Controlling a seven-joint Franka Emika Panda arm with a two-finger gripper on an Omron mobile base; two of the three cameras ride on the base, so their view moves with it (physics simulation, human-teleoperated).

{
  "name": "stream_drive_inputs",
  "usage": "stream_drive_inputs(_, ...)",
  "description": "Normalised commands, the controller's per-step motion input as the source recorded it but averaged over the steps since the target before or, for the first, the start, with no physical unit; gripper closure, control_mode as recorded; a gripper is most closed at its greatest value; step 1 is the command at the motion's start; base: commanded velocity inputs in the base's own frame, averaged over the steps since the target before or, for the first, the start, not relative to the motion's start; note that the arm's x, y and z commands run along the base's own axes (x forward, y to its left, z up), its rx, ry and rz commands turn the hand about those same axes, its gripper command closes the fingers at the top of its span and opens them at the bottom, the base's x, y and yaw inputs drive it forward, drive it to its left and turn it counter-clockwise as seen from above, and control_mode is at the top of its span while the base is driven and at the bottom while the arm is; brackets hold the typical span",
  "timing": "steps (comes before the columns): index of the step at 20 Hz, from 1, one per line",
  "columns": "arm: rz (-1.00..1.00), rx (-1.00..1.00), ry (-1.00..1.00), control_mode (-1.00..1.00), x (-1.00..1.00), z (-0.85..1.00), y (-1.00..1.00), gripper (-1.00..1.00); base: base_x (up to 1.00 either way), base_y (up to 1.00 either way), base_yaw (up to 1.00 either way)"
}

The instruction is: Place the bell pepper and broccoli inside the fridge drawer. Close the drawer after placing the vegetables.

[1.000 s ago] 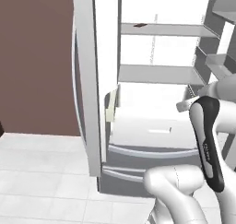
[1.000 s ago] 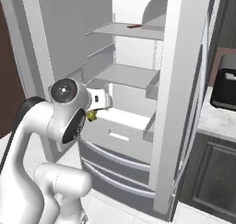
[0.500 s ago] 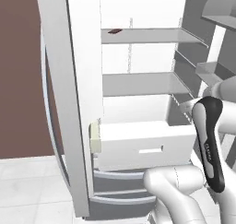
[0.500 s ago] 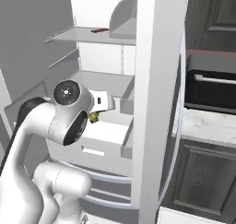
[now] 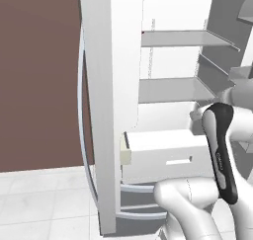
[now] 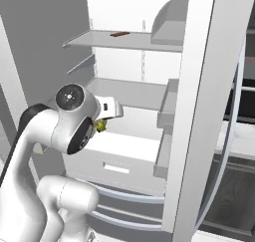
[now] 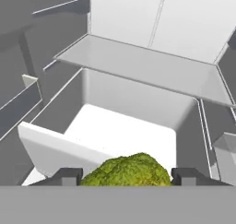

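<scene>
No brand, label or writing can be read anywhere. The white arm rises from the near edge, its elbow bent high and its hand reaching forward into the open fridge, level with the gap between the lower shelf (image 6: 130, 92) and the fridge drawer (image 5: 165, 157). The gripper (image 7: 126, 176) has its 2 fingers (image 7: 68, 176) pinching the broccoli (image 7: 128, 171), a bumpy green head held between them just above the near front wall of the drawer; a speck of the same green shows beside the hand in the right base view (image 6: 101, 126). The drawer stands pulled out toward the robot, white, its inside bare, with a small rectangular handle slot (image 5: 179, 161) in its front. Above it are 2 pale shelves; a small dark item (image 6: 118, 34) lies on the upper shelf (image 6: 119, 40). The fridge door (image 5: 106, 105) stands open at the left, a brown wall (image 5: 39, 76) beyond it, and the floor (image 5: 44, 204) is pale tile.
</scene>
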Motion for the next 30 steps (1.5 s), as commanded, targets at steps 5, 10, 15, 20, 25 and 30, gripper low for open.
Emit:
stream_drive_inputs(5,-0.04,-0.11,0.30,-1.00,0.93,-0.26,0.27,1.00,0.00,0.00,0.00)
stream_drive_inputs(10,-0.01,-0.03,0.49,-1.00,0.78,-0.35,0.00,1.00,0.00,0.00,0.00)
stream_drive_inputs(15,0.00,0.00,0.37,-1.00,0.55,-0.35,0.00,1.00,0.00,0.00,0.00)
stream_drive_inputs(20,0.00,-0.01,0.08,-1.00,0.00,-0.36,-0.17,1.00,0.00,0.00,0.00)
stream_drive_inputs(25,0.00,-0.02,0.13,-1.00,0.21,-0.48,-0.04,1.00,0.00,0.00,0.00)
stream_drive_inputs(30,0.00,-0.02,0.08,-1.00,0.13,-0.52,0.00,1.00,0.00,0.00,0.00)
